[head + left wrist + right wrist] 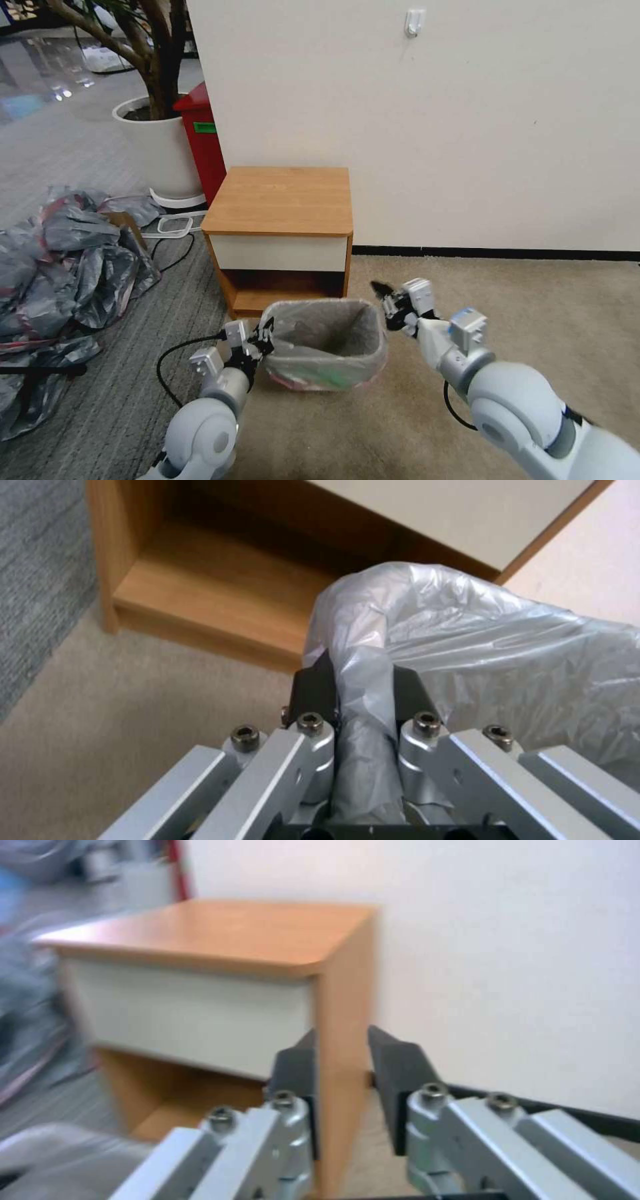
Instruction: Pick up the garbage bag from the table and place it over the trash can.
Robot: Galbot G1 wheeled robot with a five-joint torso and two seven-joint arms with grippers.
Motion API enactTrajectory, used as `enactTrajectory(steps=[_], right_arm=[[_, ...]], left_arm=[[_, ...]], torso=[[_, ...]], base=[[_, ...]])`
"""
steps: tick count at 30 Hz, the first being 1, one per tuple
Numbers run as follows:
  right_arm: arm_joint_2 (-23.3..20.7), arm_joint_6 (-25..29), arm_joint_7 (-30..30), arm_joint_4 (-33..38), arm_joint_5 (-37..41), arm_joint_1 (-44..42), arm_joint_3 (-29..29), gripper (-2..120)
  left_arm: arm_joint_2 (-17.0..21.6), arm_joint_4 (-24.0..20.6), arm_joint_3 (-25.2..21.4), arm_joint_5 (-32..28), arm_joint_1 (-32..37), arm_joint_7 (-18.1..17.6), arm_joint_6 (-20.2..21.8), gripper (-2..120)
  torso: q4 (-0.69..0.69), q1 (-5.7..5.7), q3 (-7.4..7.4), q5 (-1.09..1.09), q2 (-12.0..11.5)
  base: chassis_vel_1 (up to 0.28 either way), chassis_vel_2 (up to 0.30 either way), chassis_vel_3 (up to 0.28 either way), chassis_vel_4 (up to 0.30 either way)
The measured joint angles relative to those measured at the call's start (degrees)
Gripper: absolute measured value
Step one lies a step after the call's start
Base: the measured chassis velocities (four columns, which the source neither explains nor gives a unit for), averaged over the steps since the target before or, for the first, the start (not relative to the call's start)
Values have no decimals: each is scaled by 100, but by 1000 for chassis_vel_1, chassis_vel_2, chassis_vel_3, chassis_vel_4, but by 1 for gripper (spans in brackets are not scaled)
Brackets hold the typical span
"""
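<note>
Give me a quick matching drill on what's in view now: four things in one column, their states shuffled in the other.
1. left gripper
2. right gripper
3. garbage bag
4. table

A. open, holding nothing, in the air beside the bin's corner
B. bare top, against the wall
C. shut on a fold of plastic
D. draped over the trash can

Pairs: 1-C, 2-A, 3-D, 4-B
</note>
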Motion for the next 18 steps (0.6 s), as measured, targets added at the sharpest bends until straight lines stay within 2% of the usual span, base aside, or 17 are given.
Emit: enactTrajectory(steps=[1,4,5,9,10,13,15,18], right_arm=[[0,0,0,0,0,0,0,25],[861,523,11,126,-739,-746,370,40],[861,523,11,126,-739,-746,370,40],[1229,883,154,204,-1098,-1158,518,57],[1229,883,154,204,-1098,-1158,518,57],[1376,1060,260,174,-1203,-1269,554,72],[1411,1079,282,158,-1220,-1278,555,76],[1493,1111,369,124,-1241,-1299,561,90]], left_arm=[[0,0,0,0,0,0,0,8],[8,-161,-13,9,228,-29,11,8],[8,-161,-13,9,228,-29,11,8],[13,-291,-44,118,487,-21,12,8],[13,-291,-44,118,487,-21,12,8],[-31,-332,-22,355,605,48,-4,8],[-47,-332,-12,423,623,82,-11,8],[-117,-297,63,585,684,123,-28,8]], torso=[[0,0,0,0,0],[0,0,0,-1,0],[0,0,0,-1,0],[1,0,0,-1,0],[1,0,0,-1,0],[2,0,0,-1,0],[1,0,0,-1,0],[1,0,0,0,0]], base=[[0,0,0,0],[0,0,0,0],[0,0,0,0],[0,0,0,0],[0,0,0,0],[0,0,0,0],[0,0,0,0],[0,0,0,0]])
